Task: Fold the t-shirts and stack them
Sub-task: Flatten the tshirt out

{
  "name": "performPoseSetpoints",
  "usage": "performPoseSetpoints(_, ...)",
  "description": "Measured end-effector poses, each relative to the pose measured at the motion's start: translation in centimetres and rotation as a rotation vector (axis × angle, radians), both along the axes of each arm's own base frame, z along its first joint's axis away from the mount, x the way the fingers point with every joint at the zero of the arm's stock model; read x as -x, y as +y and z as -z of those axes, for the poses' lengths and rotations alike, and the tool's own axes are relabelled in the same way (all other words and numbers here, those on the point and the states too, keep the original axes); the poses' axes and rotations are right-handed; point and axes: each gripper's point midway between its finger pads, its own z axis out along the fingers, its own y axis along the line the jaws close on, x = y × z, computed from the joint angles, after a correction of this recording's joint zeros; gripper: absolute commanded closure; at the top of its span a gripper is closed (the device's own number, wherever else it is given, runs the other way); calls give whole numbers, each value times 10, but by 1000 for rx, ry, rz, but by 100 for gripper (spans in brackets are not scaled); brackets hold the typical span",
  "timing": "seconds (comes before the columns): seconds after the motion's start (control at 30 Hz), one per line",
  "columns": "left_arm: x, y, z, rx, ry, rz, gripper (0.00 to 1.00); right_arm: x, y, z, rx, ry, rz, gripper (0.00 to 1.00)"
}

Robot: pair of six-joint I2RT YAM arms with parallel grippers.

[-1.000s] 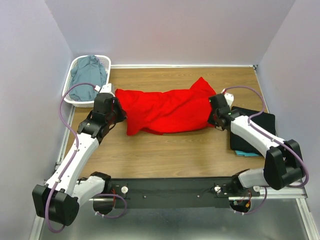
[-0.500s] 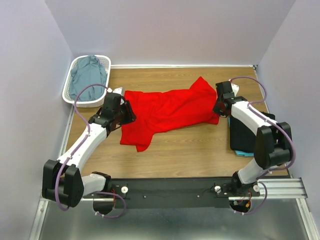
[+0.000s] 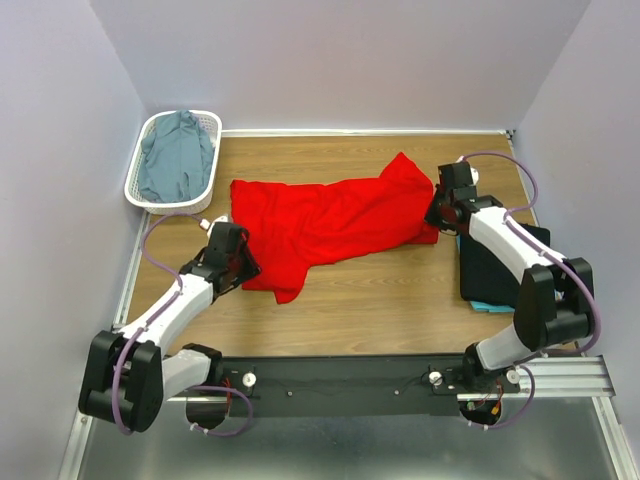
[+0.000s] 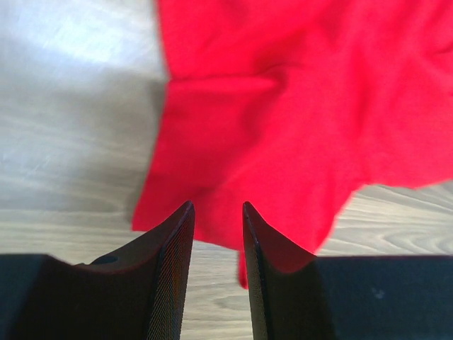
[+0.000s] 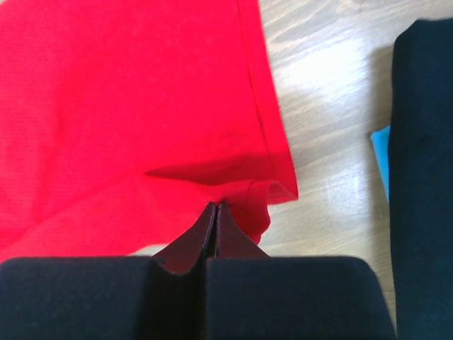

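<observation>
The red t-shirt [image 3: 330, 225] lies rumpled across the middle of the wooden table [image 3: 380, 300]. The right gripper [image 3: 437, 215] is clamped tight on the shirt's right edge, where a pinch of red cloth rises to the fingertips. The left gripper [image 3: 245, 268] sits low at the shirt's near-left corner, its 2 fingers parted and gripping nothing, with the cloth just ahead of them. On the right, the black t-shirt [image 3: 500, 265] lies folded on top of the teal t-shirt [image 3: 488, 307]. The grey-blue t-shirt [image 3: 175, 160] fills the white basket [image 3: 210, 120] at the far left.
</observation>
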Motion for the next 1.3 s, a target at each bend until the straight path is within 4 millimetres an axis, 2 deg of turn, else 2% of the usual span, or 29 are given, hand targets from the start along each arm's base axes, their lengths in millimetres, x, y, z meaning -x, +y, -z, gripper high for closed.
performPoseSetpoints(0.17, 9, 6, 23, -5, 52, -59, 54, 10, 4, 1, -28, 5, -23, 96)
performPoseSetpoints(0.33, 2, 6, 31, -7, 56, -82, 55, 13, 7, 2, -39, 7, -32, 96)
performPoseSetpoints(0.37, 2, 6, 32, -9, 58, -82, 58, 13, 7, 1, -41, 6, -33, 96)
performPoseSetpoints(0.4, 0, 6, 34, -11, 57, -84, 71, 13, 7, 1, -43, 5, -34, 96)
performPoseSetpoints(0.47, -2, 7, 34, -12, 51, -88, 83, 13, 8, -1, -48, 0, -38, 96)
performPoseSetpoints(0.5, -3, 6, 34, -11, 48, -89, 93, 13, 9, -1, -50, -2, -40, 97)
performPoseSetpoints(0.53, -4, 6, 34, -10, 44, -89, 98, 13, 9, -2, -52, -5, -41, 98)
performPoseSetpoints(0.67, -9, 5, 29, -17, 28, -74, 100, 12, 13, -5, -70, -14, -54, 100)
performPoseSetpoints(0.77, -18, 4, 9, -19, -13, -59, 100, 11, 15, -12, -84, -31, -63, 100)
performPoseSetpoints(0.83, -30, 2, -22, -14, -85, -51, 100, 8, 17, -25, -94, -62, -68, 100)
performPoseSetpoints(0.93, -51, 2, -98, -1, -261, -51, 100, 1, 19, -60, -112, -154, -73, 100)
performPoseSetpoints(0.97, -55, 3, -124, -2, -322, -51, 100, -2, 20, -79, -120, -199, -75, 100)
performPoseSetpoints(1.0, -59, 5, -164, 6, -416, -56, 100, -4, 20, -92, -126, -233, -75, 100)
performPoseSetpoints(1.13, -44, 20, -271, 15, -656, -92, 100, -5, 20, -149, -150, -370, -80, 100)
performPoseSetpoints(1.23, -21, 34, -332, 27, -794, -126, 100, 1, 19, -193, -174, -471, -80, 100)
performPoseSetpoints(1.3, -3, 42, -359, 40, -859, -143, 100, 9, 18, -225, -188, -538, -81, 100)
